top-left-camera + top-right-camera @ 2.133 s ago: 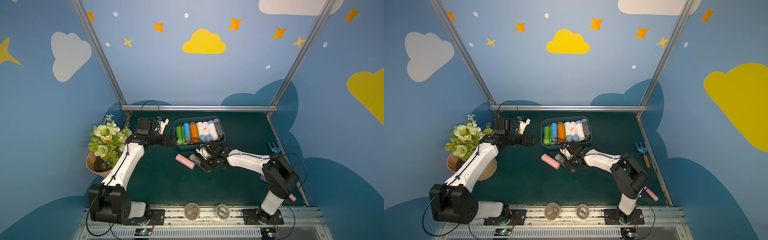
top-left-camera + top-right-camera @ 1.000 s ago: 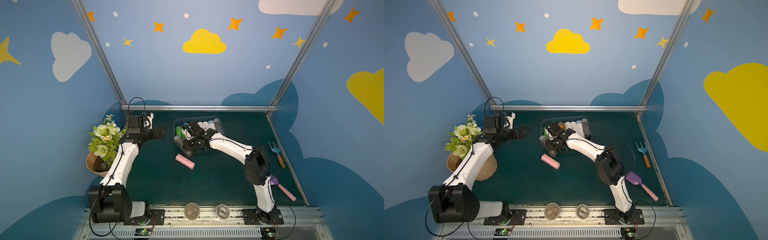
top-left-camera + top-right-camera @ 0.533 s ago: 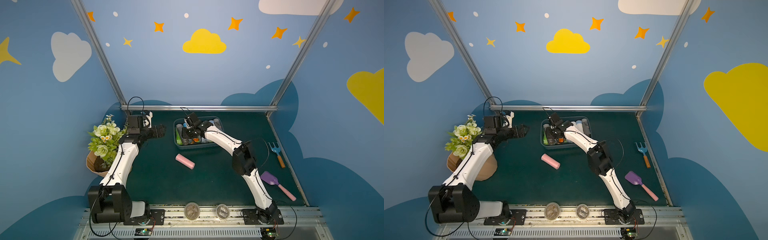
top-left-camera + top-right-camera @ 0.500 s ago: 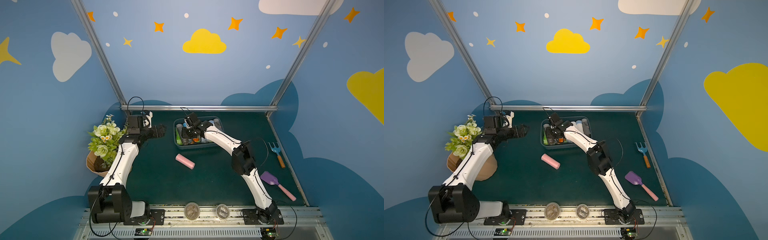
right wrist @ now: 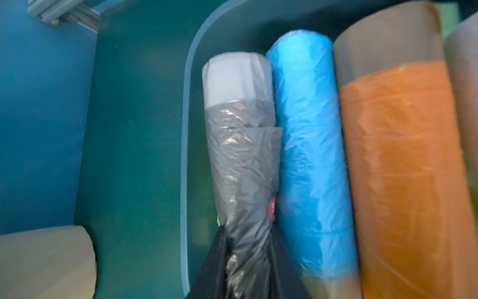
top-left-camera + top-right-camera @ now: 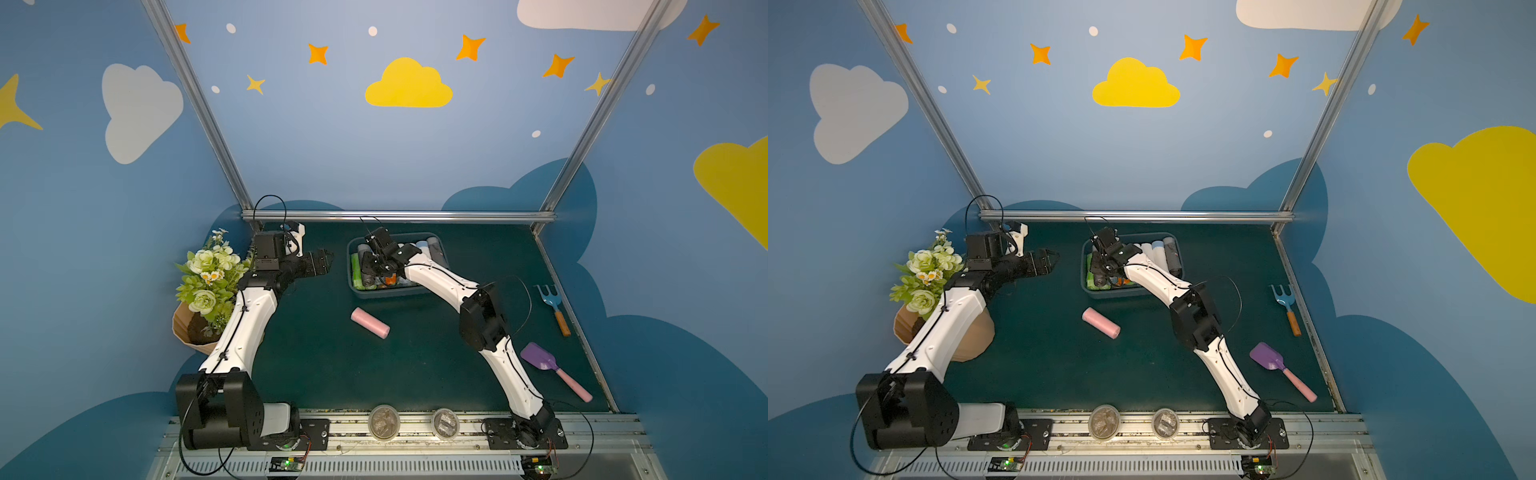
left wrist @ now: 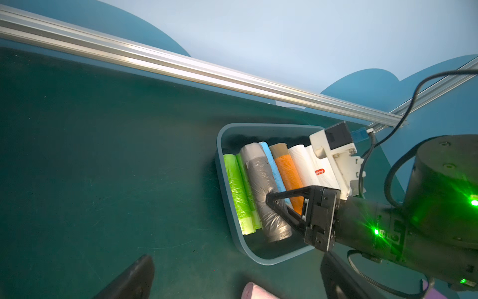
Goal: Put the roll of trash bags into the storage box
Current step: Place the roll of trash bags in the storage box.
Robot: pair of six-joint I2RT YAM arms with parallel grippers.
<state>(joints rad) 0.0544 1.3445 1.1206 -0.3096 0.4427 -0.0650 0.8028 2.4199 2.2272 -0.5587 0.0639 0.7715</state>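
**Right tool:** The right tool point(image 5: 245, 271) is reaching into the storage box point(image 6: 390, 294) and is clenching the middle of the grey roll of trash bags point(image 5: 240, 155). Its black fingers are pressing the wrapping from both sides.

**Task item:** The grey roll is lying inside the box walls, near the left end of the row as both top views show it. It is running parallel to the blue roll point(image 5: 310, 155) and touching it along its side. The green rolls point(image 7: 235, 191) are sitting on its other side, against the box wall. Whether the grey roll is bearing fully on the rolls beneath it cannot be determined.

**Box:** The box is standing on the counter point(image 6: 316, 353) in the upper middle of the frame in both top views. It is also holding an orange roll point(image 5: 403, 168) and white rolls point(image 7: 302, 165), all lying side by side.

**Left tool:** The left tool point(image 6: 322, 262) is hanging left of the box, clear of it. Its jaws are standing released and gripping nothing.

**Other items:** A pink roll point(image 6: 370, 323) is lying loose on the counter just below the box, apart from both tools. A flower pot point(image 6: 203, 286) is sitting at the left edge. A blue rake point(image 6: 550, 299) and a purple shovel point(image 6: 540, 359) are lying at the right edge.
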